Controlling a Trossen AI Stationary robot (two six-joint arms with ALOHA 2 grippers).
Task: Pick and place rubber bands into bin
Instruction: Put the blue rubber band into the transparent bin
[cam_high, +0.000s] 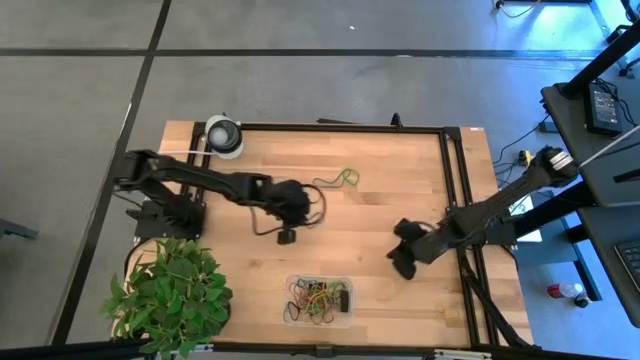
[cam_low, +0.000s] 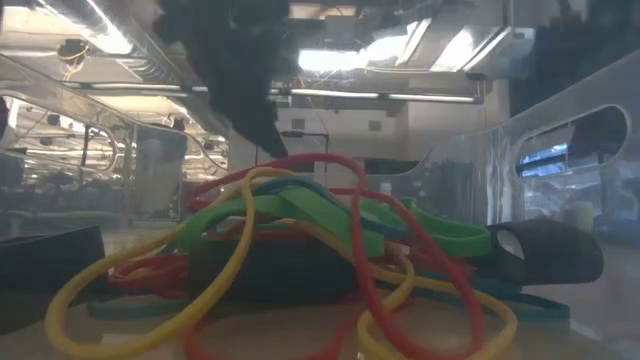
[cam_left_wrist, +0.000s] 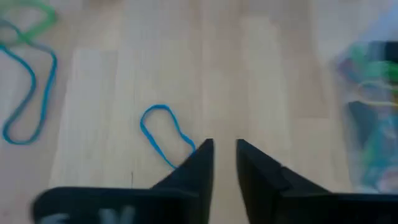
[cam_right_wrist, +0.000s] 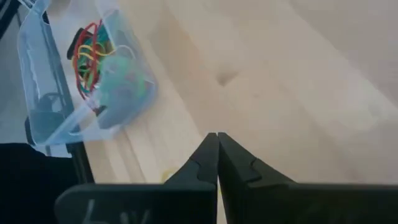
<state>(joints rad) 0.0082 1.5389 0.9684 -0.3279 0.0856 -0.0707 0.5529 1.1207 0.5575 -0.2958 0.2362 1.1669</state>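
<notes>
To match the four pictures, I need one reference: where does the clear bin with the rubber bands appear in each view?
High view: the bin sits at the table's near edge, bottom centre.
Low view: the camera looks from inside it; a clear wall rises at right.
Left wrist view: at the right edge.
Right wrist view: upper left.
Shared landmark: the pile of rubber bands inside it.

Overhead, low (inside the bin (cam_high: 318, 300)) and wrist views share it
</notes>
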